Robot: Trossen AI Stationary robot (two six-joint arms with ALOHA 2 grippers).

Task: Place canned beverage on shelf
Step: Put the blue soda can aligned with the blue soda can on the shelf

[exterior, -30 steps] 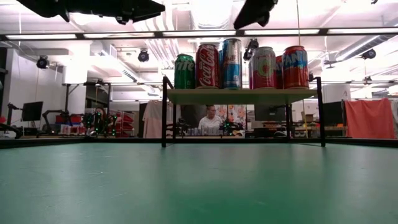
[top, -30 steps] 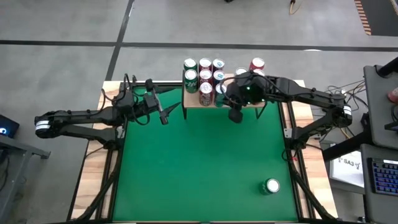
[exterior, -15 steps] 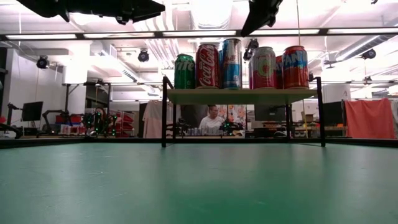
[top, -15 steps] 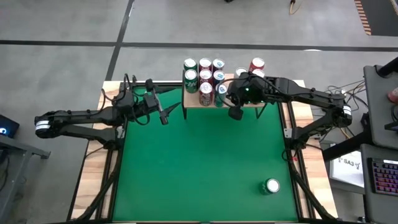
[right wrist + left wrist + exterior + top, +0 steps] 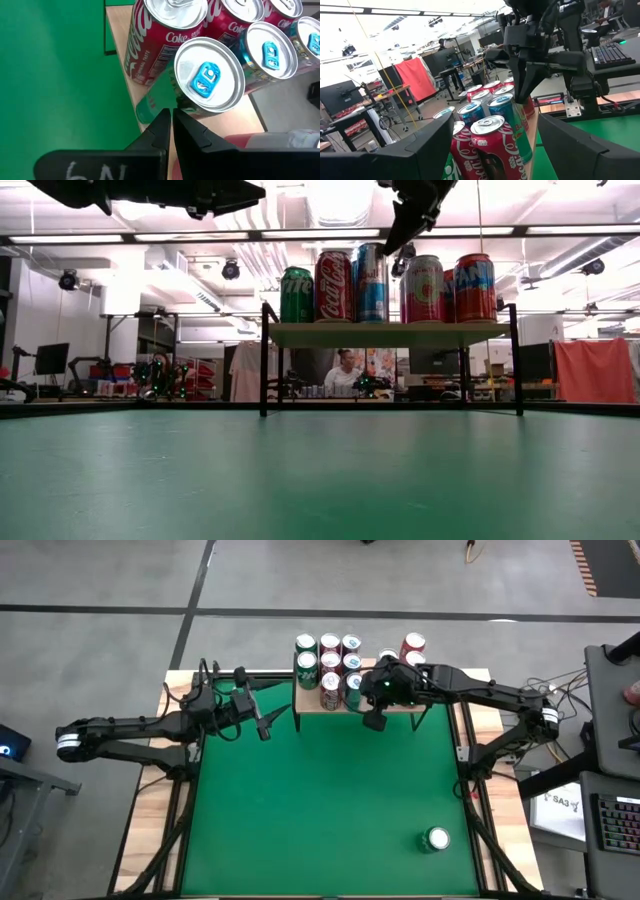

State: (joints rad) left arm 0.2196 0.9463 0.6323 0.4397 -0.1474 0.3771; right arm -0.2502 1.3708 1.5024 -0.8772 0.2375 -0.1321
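The right gripper (image 5: 372, 722) hangs above the near edge of the shelf (image 5: 402, 707), fingers pressed together and holding nothing, just over a teal can (image 5: 207, 80) beside a Coke can (image 5: 161, 35). The left gripper (image 5: 262, 726) waits left of the shelf, fingers spread and empty. One can (image 5: 436, 838) stands well apart on the near right of the green table (image 5: 320, 800).

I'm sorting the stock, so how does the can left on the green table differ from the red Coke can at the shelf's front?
The lone can stands on the green table, near its corner away from the shelf; the Coke can stands on the shelf, packed among others. The lone can's side looks green; the Coke can's is red. Both stand upright with silver tops.
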